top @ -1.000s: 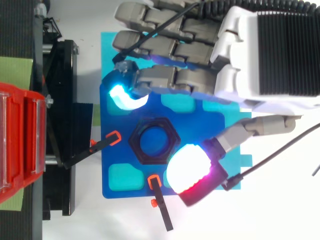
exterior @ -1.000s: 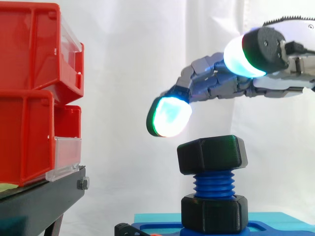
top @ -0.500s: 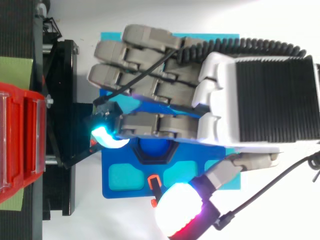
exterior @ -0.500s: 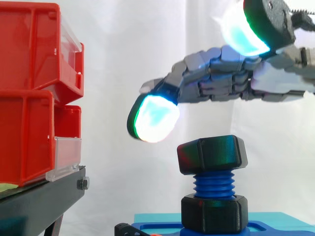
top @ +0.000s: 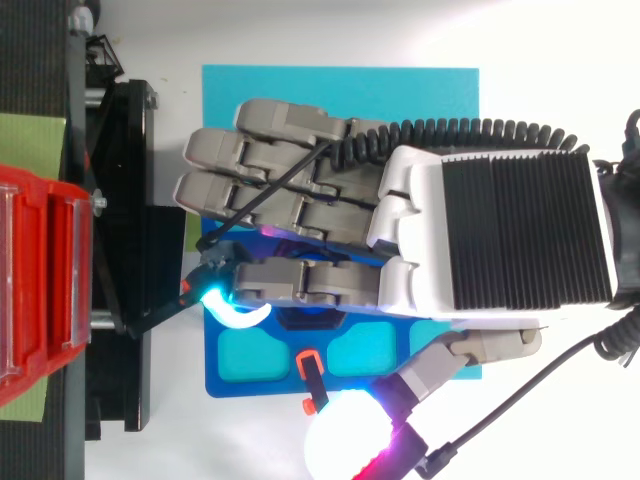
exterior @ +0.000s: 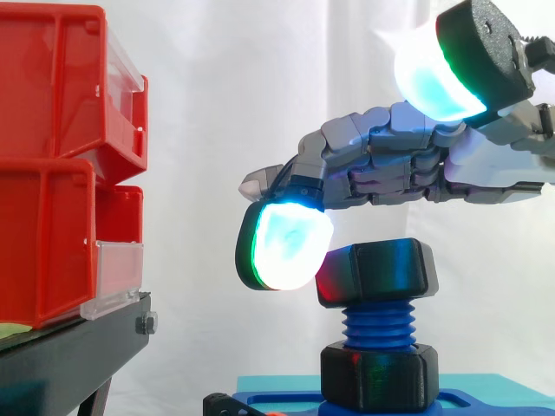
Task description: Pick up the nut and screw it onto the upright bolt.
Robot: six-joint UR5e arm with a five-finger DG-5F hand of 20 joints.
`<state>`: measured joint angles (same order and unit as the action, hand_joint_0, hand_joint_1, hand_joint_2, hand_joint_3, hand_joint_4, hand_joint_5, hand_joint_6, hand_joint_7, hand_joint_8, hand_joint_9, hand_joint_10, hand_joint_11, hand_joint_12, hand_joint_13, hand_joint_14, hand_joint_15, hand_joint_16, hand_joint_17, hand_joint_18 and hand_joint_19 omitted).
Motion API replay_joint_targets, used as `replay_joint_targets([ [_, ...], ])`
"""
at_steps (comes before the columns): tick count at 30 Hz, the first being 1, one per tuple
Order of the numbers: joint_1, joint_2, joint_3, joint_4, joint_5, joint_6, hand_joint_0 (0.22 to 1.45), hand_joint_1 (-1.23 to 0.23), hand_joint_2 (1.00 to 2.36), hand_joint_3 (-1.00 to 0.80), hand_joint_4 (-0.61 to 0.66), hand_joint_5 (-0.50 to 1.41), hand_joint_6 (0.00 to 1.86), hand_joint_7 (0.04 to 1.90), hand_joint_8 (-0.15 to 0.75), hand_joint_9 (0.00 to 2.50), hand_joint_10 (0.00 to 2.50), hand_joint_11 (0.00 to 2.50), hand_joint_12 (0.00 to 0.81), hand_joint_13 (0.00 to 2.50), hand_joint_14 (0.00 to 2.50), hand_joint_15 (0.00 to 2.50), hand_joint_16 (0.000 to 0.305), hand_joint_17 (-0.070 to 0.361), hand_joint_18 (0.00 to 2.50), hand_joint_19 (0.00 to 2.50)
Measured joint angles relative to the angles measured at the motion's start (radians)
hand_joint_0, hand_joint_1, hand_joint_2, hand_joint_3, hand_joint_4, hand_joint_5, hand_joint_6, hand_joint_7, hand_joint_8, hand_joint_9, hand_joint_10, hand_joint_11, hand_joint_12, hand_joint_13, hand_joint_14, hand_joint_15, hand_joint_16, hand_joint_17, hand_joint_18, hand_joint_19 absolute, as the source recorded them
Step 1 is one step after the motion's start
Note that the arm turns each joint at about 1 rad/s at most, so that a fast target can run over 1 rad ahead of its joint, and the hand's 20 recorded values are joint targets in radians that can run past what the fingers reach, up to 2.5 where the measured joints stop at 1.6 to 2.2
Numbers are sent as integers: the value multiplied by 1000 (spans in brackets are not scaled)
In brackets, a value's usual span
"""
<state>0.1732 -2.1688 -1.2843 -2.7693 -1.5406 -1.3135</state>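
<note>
- Black hex nut (exterior: 375, 273) sits on top of the blue threaded bolt (exterior: 379, 325), tilted and not gripped. A few turns of bare thread show below it.
- Bolt stands upright. A second black nut (exterior: 379, 377) sits at its foot, against the dark blue fixture plate (top: 240, 375).
- The plate lies on a cyan mat (top: 340, 90). Black clamps with orange tips (top: 312, 372) sit at the plate's edges.
- Hand (exterior: 408, 165) hovers palm-down over the nut, the arm coming in from the right in the side view.
- Fingers reach out nearly straight and spread, with nothing between them.
- Nearest fingertip pad (exterior: 284, 245), glowing cyan-white with a green rim, bends down at the nut's upper left corner. Touching or just clear of it: cannot tell.
- Thumb pad (exterior: 429, 74) is raised high and well apart from the nut, so the hand is splayed wide.
- From the top, the back of the hand (top: 490, 240) and its fingers cover most of the nut and bolt. The thumb pad (top: 345, 445) points off toward the lower edge, past the plate.
- Red bins (exterior: 52, 165) are stacked on a black stand (exterior: 61, 360), left of the bolt and apart from it.
- White curtain (exterior: 260, 87) hangs behind.
</note>
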Motion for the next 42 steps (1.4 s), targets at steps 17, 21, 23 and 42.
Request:
replay_joint_targets([
  [17,-39,0,0,-2,-55,1,487,-9,1000,-500,264,-128,503,1145,271,223,0,0,368,75,0,0,46,103,0,0],
  [21,-56,0,0,-2,-81,-1,490,-35,1000,-500,264,-124,503,1170,271,242,0,0,364,89,0,0,45,100,0,0],
  [23,-64,0,0,-1,-91,-2,491,-40,1000,-500,267,-121,503,1186,270,252,0,0,363,101,0,0,44,100,0,0],
  [42,-112,0,0,-4,-150,-13,497,-102,1000,-500,271,-70,507,1354,280,374,0,0,342,186,0,0,40,90,0,0],
])
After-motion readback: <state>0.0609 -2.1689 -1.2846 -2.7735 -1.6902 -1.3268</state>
